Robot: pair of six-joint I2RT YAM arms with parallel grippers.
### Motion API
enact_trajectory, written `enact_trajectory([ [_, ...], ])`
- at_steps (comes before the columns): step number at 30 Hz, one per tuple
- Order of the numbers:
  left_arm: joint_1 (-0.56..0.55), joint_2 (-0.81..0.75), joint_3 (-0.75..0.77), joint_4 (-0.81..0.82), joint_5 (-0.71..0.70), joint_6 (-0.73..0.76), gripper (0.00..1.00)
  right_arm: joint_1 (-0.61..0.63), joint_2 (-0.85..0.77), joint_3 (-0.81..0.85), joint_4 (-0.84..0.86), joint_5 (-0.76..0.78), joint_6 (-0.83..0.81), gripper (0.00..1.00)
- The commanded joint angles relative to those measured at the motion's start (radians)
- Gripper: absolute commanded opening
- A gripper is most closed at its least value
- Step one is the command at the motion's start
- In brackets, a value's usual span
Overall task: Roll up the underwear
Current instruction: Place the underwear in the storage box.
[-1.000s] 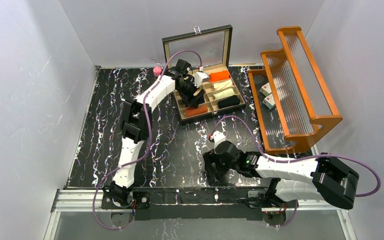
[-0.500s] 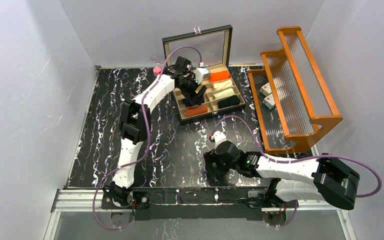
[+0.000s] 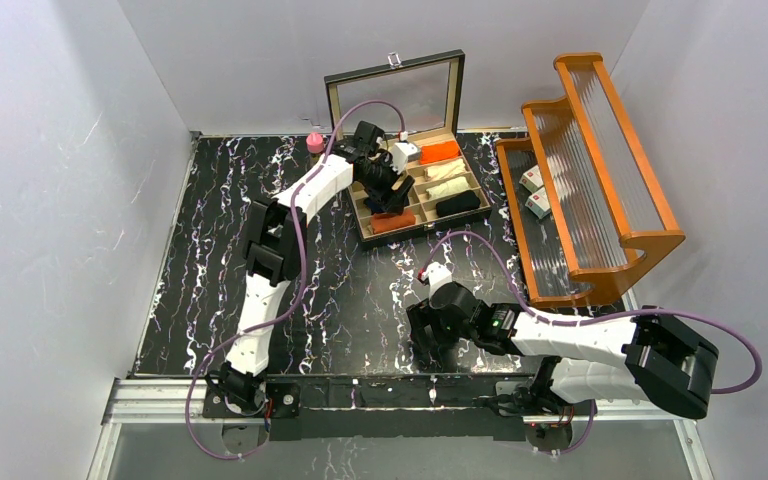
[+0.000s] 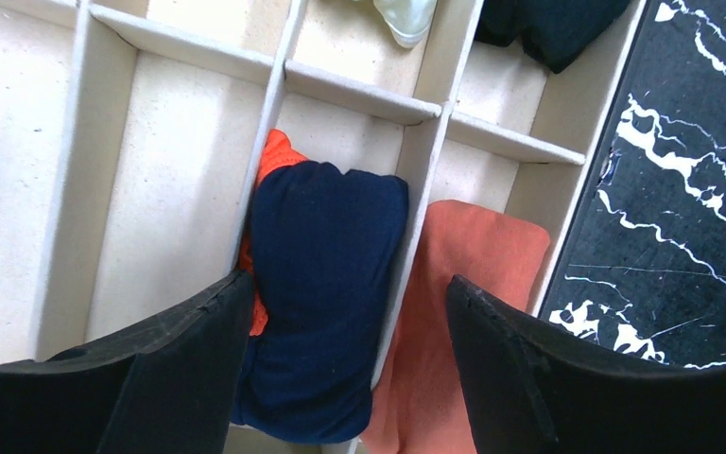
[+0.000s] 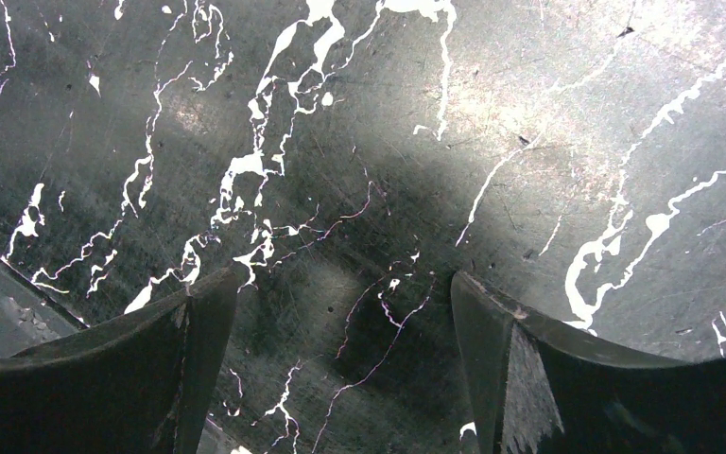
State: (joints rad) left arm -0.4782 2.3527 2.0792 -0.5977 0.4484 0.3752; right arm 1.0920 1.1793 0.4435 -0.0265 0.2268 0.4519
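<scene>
The navy blue underwear (image 4: 326,284), rolled with orange trim at its left edge, lies in a compartment of the divided box (image 4: 416,232). The rust-orange underwear (image 4: 473,312) lies in the neighbouring compartment on the right, also seen from above (image 3: 392,222). My left gripper (image 4: 348,284) hovers over both, open, its fingers straddling the navy roll and the divider without gripping it. From above, the left gripper (image 3: 390,193) is over the box's near-left part. My right gripper (image 5: 342,279) is open over bare marble with nothing between its fingers, near the table's front (image 3: 422,335).
The glass-lidded box (image 3: 415,233) stands open at the back centre and holds an orange roll (image 3: 439,151), a cream roll (image 3: 447,186) and a black roll (image 3: 457,204). A wooden rack (image 3: 600,170) fills the right side. A small pink object (image 3: 313,141) sits at the back.
My left gripper has shifted slightly over the box, staying open above the navy roll. The right arm has not moved.
</scene>
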Motion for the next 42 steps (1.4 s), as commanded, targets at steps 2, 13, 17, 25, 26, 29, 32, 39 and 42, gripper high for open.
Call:
enact_trajectory([
  [2,-0.003,-0.009,-0.051,-0.026,0.020,0.006,0.69,-0.006,0.003,0.011,0.003,0.007,0.007,0.91],
  [13,-0.002,0.055,-0.018,-0.083,0.078,-0.018,0.69,-0.007,-0.022,0.035,-0.018,0.011,-0.003,0.91],
  [17,-0.003,0.061,-0.027,-0.088,0.107,-0.025,0.68,-0.008,-0.055,0.089,-0.059,0.032,-0.027,0.91],
  [25,-0.003,-0.044,0.052,-0.065,0.067,-0.027,0.76,-0.010,-0.118,0.199,-0.118,0.092,-0.082,0.91],
  [26,-0.003,-0.056,0.061,-0.059,0.064,-0.029,0.77,-0.010,-0.124,0.208,-0.122,0.099,-0.086,0.91],
  [29,-0.003,-0.098,0.068,-0.034,0.061,-0.038,0.87,-0.014,-0.140,0.228,-0.142,0.135,-0.088,0.91],
  [32,-0.003,-0.144,0.061,-0.014,0.063,-0.046,0.95,-0.017,-0.158,0.233,-0.154,0.188,-0.070,0.92],
  [39,-0.003,-0.274,-0.018,0.061,0.056,-0.094,0.98,-0.046,-0.177,0.276,-0.178,0.318,-0.062,0.98],
  [42,-0.003,-0.375,-0.096,0.156,0.045,-0.140,0.98,-0.102,-0.167,0.308,-0.173,0.284,-0.091,0.99],
])
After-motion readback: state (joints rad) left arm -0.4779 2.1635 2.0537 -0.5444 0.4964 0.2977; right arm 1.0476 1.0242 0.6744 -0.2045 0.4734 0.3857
